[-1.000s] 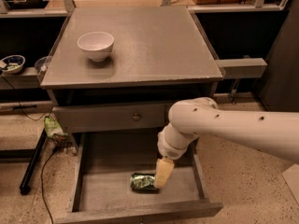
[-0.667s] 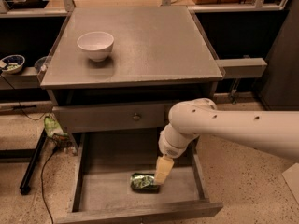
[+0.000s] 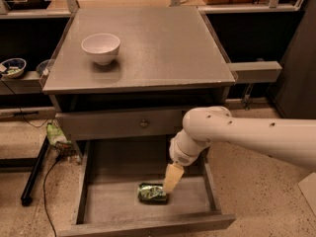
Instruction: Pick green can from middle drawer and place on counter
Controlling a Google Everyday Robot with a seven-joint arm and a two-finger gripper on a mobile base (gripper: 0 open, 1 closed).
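The green can (image 3: 151, 192) lies on its side on the floor of the open middle drawer (image 3: 108, 201), near the drawer's front middle. My gripper (image 3: 171, 178) hangs from the white arm down into the drawer, its tip right at the can's right end, touching or nearly touching it. The counter (image 3: 163, 38) is the grey cabinet top above the drawer.
A white bowl (image 3: 100, 47) stands on the counter's left part. A shut drawer front with a round knob (image 3: 143, 124) sits above the open drawer. A grey side ledge (image 3: 256, 71) juts out right. A small bowl (image 3: 12, 67) and cables (image 3: 44, 181) are at left.
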